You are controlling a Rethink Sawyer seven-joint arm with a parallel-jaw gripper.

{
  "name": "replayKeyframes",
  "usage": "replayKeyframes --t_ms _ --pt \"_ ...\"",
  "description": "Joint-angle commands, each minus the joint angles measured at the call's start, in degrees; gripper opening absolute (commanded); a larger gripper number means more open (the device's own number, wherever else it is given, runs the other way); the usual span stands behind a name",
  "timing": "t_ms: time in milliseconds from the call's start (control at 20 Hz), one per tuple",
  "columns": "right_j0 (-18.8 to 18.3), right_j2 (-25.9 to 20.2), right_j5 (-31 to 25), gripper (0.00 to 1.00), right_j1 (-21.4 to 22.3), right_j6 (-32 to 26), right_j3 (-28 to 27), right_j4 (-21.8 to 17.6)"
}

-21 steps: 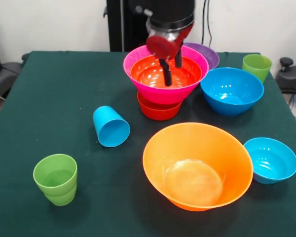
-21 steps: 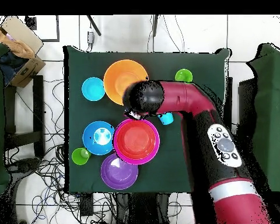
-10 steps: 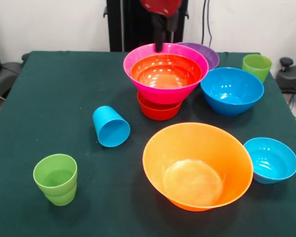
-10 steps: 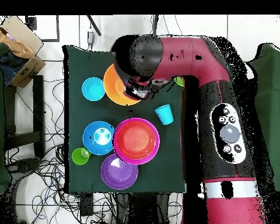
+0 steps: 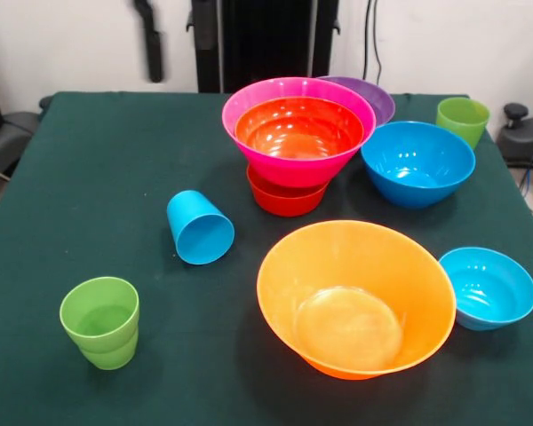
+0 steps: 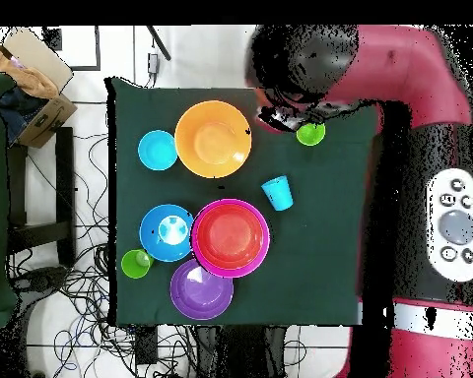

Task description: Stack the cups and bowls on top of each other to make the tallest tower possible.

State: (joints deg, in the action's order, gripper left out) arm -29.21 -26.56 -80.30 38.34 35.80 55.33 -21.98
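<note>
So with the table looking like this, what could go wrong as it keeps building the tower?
The pink bowl sits on a much smaller red-orange bowl, so added weight or a nudge might tip the tower. The sky blue cup lies on its side and could roll when gripped. The purple bowl and blue bowl crowd the stack, so reaching for them may bump it.

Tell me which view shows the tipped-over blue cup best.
Front view: the blue cup lies on its side, open mouth toward the camera, clear of the bowls. Overhead shows only a small blue shape beside the pink bowl; its tilt is hard to read.
</note>
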Motion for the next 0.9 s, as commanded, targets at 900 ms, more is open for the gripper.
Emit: replayKeyframes --t_ms 900 --pt "-1.3 -3.9 -0.3 1.00 -9.3 -15.5 -5.5 -5.6"
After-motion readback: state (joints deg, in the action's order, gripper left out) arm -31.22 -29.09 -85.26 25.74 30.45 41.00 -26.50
